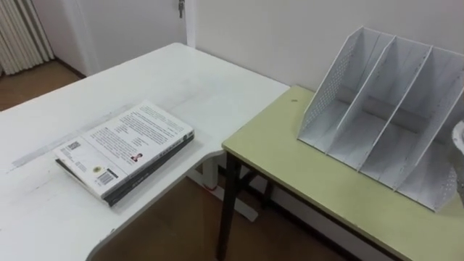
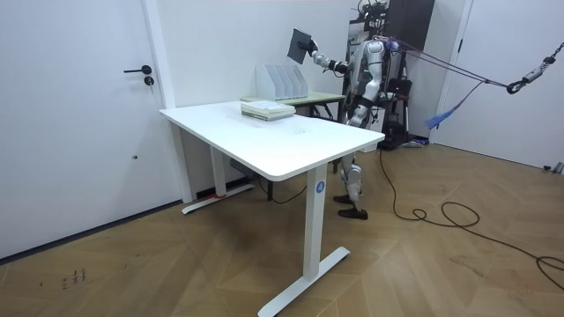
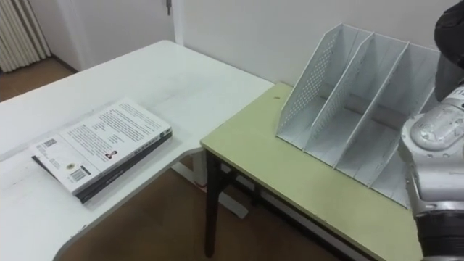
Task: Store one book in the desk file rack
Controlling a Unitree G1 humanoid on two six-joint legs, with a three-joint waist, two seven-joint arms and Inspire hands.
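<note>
The file rack [image 1: 384, 109] on the green bench [image 1: 290, 156], right of the eye views, stood with every slot empty and a stack of books [image 1: 125, 148] lay at left, while the room view showed you, top centre, the right hand [image 2: 315, 56] with fingers grasping a dark book [image 2: 302, 44] above the rack, and the left hand [image 2: 356, 113] hanging low, its state impossible to tell.

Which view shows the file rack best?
The left eye view: the file rack shows nearly whole, slots empty. In the right eye view the robot's right arm hides its right end. The room view shows it small, beyond the white desk, near a book held up in the right hand.
</note>
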